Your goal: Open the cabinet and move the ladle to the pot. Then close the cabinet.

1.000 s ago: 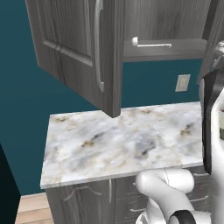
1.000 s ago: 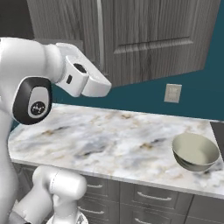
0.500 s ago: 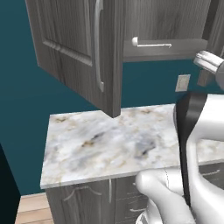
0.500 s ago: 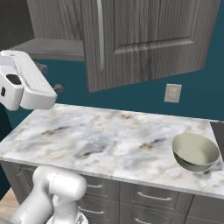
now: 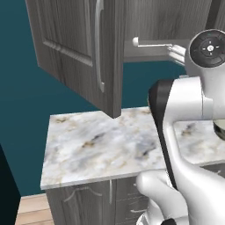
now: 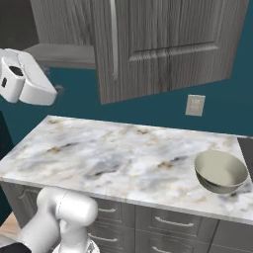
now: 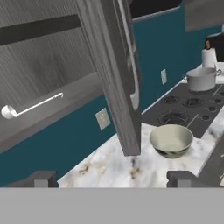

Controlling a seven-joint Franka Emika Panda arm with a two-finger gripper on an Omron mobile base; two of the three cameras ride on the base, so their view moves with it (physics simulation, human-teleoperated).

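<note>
The cabinet stands open, its left door and right door both swung out. In the hand view the right door's edge runs down the middle. A silver ladle lies on the bottom shelf, also visible as a ladle behind my arm. The grey-olive bowl sits on the counter's right end, and the same bowl shows beyond the door's lower corner. My gripper is open with nothing between its fingers, held below and in front of the shelf, well apart from the ladle.
The marble counter has grey drawers beneath it. A wall outlet sits behind the bowl. A stove with a silver saucepan lies past the counter's right end. The open doors overhang the counter.
In the right base view my hand has swung left, from in front of the right door to below the shelf's left end. Doors, ladle and bowl have not moved.
</note>
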